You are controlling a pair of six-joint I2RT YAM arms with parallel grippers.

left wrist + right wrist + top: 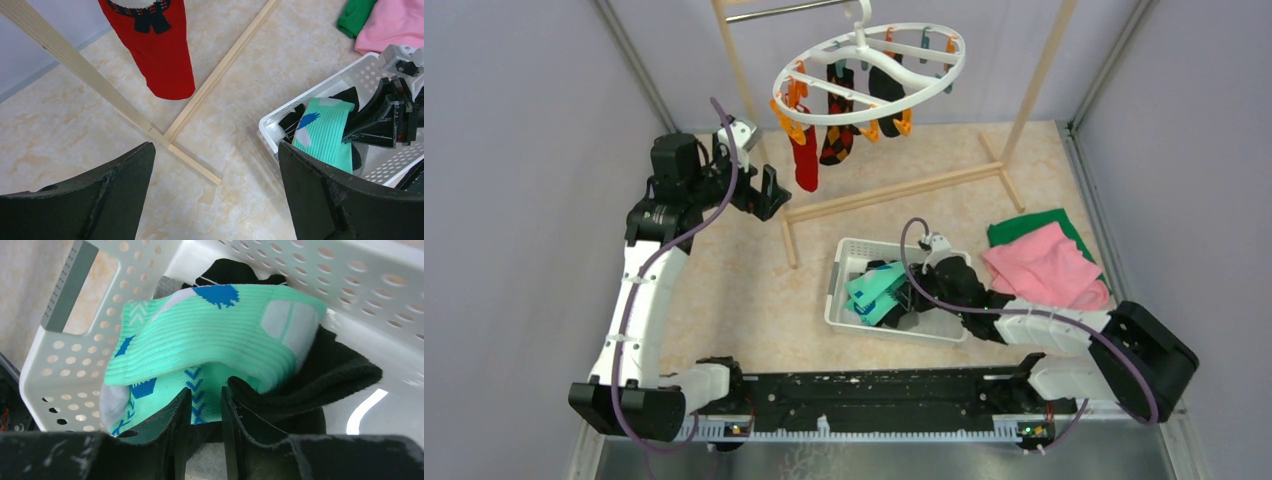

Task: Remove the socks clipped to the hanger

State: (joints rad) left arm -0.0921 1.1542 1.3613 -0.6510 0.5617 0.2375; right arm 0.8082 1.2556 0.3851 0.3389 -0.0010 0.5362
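Your left hand (215, 200) is spread wide with nothing in it. It sits below the hanger (869, 70), just short of the red sock (160, 50) that dangles from the hanger's rim on the left-arm side. Two more socks are clipped further in under the hanger, an argyle one (837, 135) and a black one (886, 95).

The red sock looks like your step in hand. Raise the hand until the sock's leg lies between the fingers, then close high up, near its clip (794, 100), not on the toe. A low grip will likely just stretch the cloth. Pull straight down, because the hanger hangs by its hook and should swing if you tug sideways. Mind the rack (75, 70) close beside the sock.

Your right hand (205, 425) is well below the hanger, inside the basket (65, 375). Its fingers are drawn almost together over a teal sock (210, 340), and you cannot tell whether any cloth is pinched. Keep it there, out of the left arm's way.
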